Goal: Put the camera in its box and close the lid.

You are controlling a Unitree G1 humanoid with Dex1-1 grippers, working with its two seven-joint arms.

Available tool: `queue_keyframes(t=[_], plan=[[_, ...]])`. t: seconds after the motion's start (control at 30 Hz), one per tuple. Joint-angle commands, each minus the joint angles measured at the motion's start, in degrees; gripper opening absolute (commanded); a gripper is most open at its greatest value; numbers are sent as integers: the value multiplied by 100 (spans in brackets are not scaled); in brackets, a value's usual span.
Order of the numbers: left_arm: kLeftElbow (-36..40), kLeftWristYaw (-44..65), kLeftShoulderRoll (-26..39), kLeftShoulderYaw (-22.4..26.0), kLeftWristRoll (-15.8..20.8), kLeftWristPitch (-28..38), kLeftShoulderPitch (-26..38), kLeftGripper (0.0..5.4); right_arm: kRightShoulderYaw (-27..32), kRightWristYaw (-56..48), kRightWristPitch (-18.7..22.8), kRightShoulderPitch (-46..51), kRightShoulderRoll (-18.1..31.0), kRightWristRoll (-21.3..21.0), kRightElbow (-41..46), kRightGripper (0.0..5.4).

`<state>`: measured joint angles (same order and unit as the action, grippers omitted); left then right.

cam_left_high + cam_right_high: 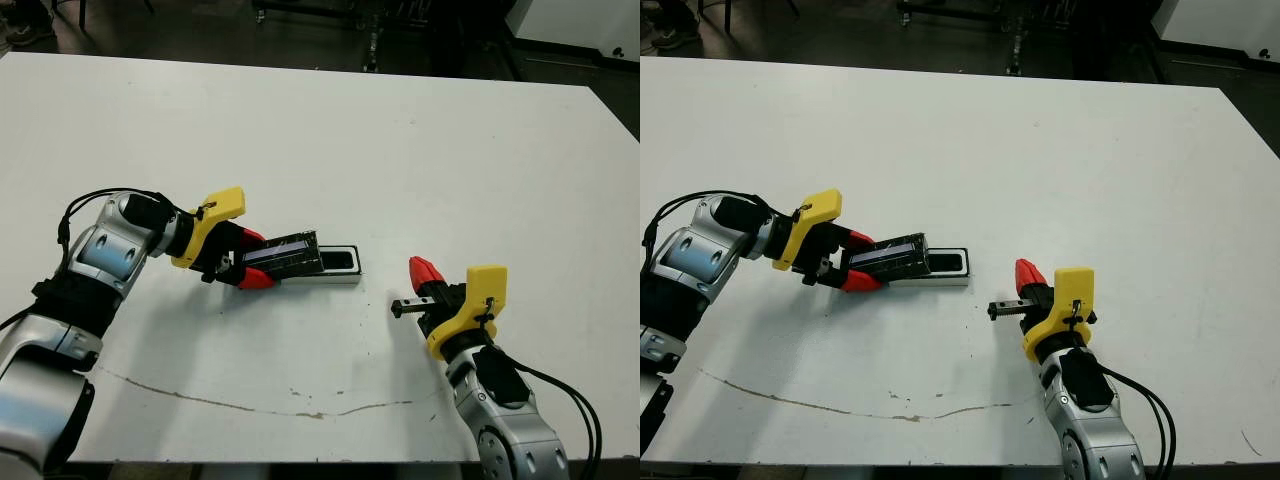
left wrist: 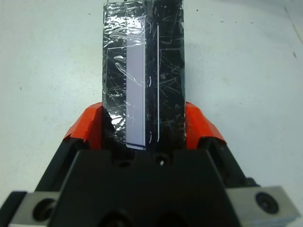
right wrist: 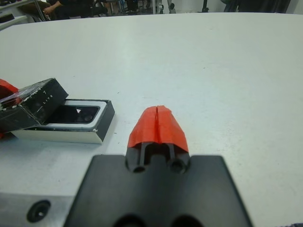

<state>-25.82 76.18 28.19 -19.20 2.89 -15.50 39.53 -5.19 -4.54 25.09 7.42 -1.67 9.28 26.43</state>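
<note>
The box point(image 1: 346, 277), a shallow white-rimmed tray, lies near the table's middle. A dark glossy camera point(image 3: 76, 114) lies inside it. My left gripper point(image 1: 250, 258) is shut on the lid point(image 1: 285, 252), a black shiny slab. The lid is held tilted over the box's left end, and the box's right end shows uncovered. In the left wrist view the lid point(image 2: 142, 71) sits between both red fingers point(image 2: 90, 125). My right gripper point(image 1: 425, 270) is shut with nothing in it, a short way right of the box, above the table.
A thin brown scratch line point(image 1: 250, 405) runs across the table near its front edge. Dark floor and chair legs point(image 1: 375, 35) show beyond the far edge. A person sits far off point(image 3: 61, 7) in the right wrist view.
</note>
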Motion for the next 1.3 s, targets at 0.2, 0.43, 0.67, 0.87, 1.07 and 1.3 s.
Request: queue_keyframes(t=[0.2,0.43,0.67,0.87,1.07,1.3], plan=[[173,32,-78,-265,-64,-213,-326,317,53,13,11,65,43,33,-33,0],[-1,-20,-228,-414,-159,-267,-193,317,25,59,55,86,43,-15,18,0],[-501,-116,-597,-575,-306,-150,79,317,60,15,0,118,31,51,-4,0],[-930,-143,-927,-659,-401,20,297,317,81,37,47,131,-6,91,28,0],[-1181,-182,-1209,-759,-543,164,477,317,43,53,30,137,16,26,35,0],[-1291,-221,-1398,-812,-671,506,550,317,51,69,46,144,1,39,44,0]])
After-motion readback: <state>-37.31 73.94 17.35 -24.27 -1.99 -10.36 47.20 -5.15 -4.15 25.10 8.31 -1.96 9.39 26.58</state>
